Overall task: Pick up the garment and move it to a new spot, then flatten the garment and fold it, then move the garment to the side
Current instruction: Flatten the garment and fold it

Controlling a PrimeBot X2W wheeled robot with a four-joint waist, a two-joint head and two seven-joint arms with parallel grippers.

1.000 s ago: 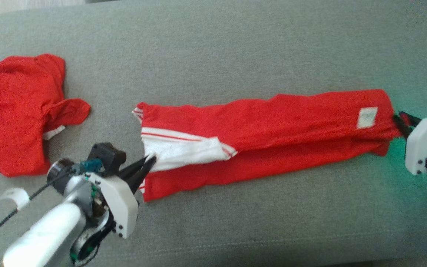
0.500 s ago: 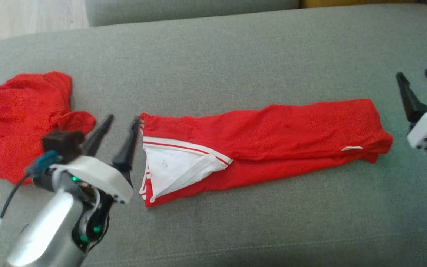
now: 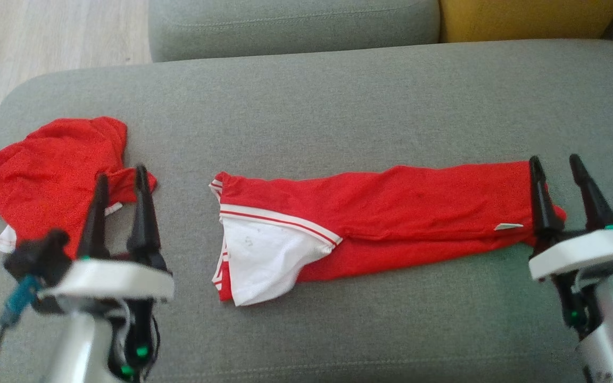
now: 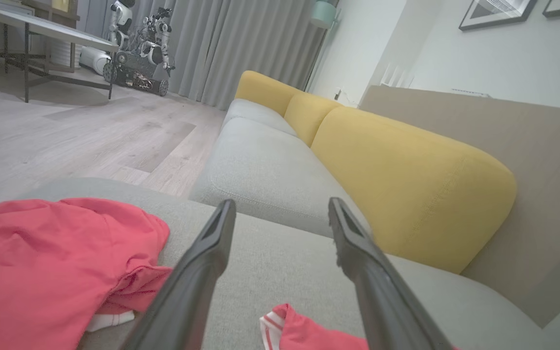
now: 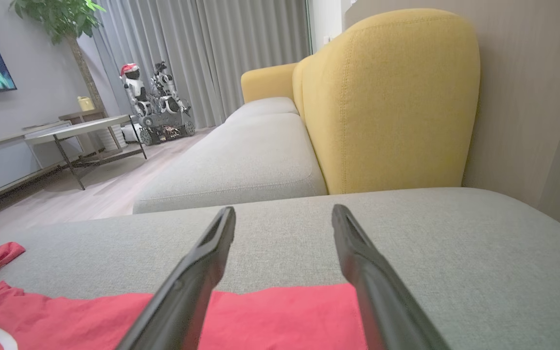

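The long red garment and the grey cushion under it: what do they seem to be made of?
The long red garment looks like thin, matte sportswear fabric, maybe polyester: it lies limp with soft creases and has white striped trim. The grey cushion seems to be coarse woven upholstery, matte and flecked, with a stitched seam near its front edge.

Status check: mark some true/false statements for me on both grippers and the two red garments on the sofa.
The left gripper is open and empty. True.
The right gripper is clamped on the long garment. False: it is open, gripping nothing.
The long garment lies stretched out on the grey cushion. True.
The crumpled garment lies on the long one. False: bare cushion separates them.
The long garment's white end faces the right gripper. False: it faces the left gripper's side.
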